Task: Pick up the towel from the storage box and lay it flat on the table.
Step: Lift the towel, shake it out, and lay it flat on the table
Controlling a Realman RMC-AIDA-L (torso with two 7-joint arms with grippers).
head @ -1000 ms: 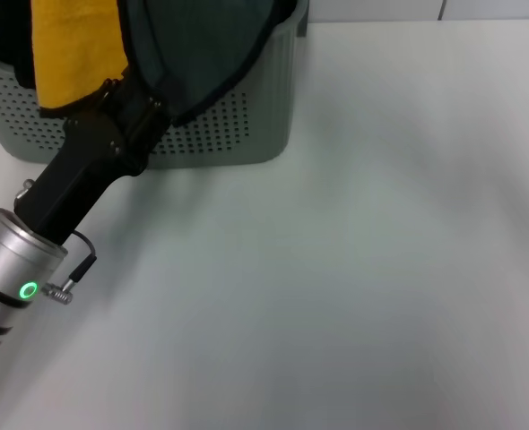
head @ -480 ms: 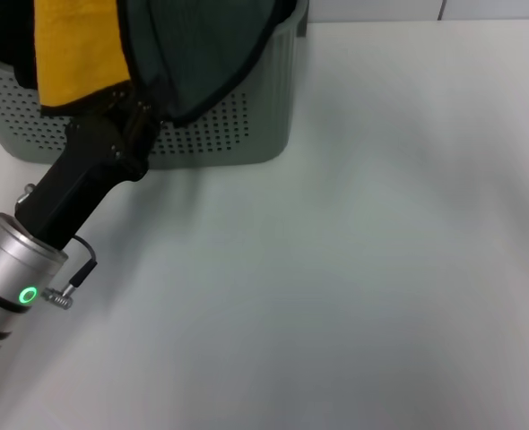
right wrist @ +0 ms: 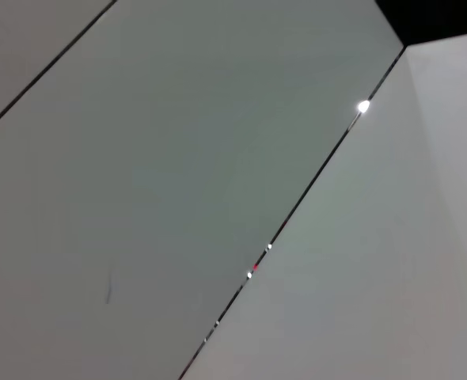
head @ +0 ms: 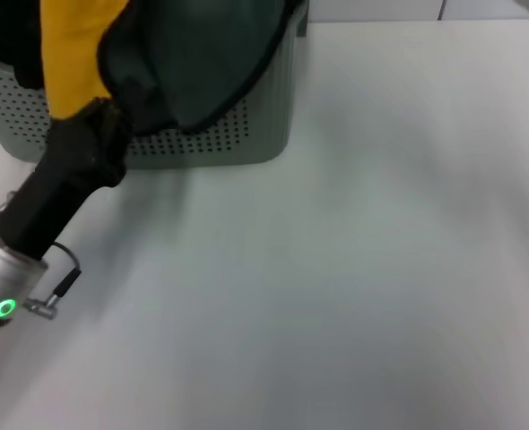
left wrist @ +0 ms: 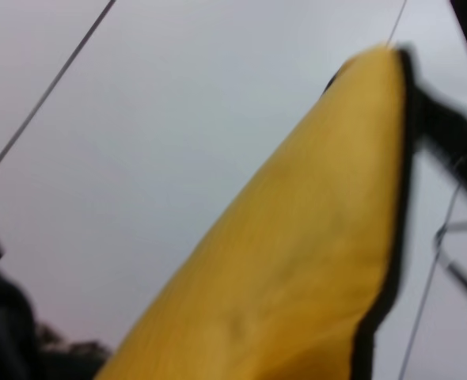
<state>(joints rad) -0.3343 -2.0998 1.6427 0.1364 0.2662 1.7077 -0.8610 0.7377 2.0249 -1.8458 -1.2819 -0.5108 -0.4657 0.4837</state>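
One towel [head: 193, 63] gripped by left pincer [head: 112, 112] above storage box [head: 247, 134] | no legible writing

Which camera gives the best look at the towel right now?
The head view: the towel shows both its green and yellow faces, draped over the storage box. The left wrist view shows only a close yellow fold. The right wrist view shows none of it.

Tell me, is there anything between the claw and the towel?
No. In the head view, the left claw disappears straight into the towel hanging over the storage box; no gap shows, and cloth hides its fingers.
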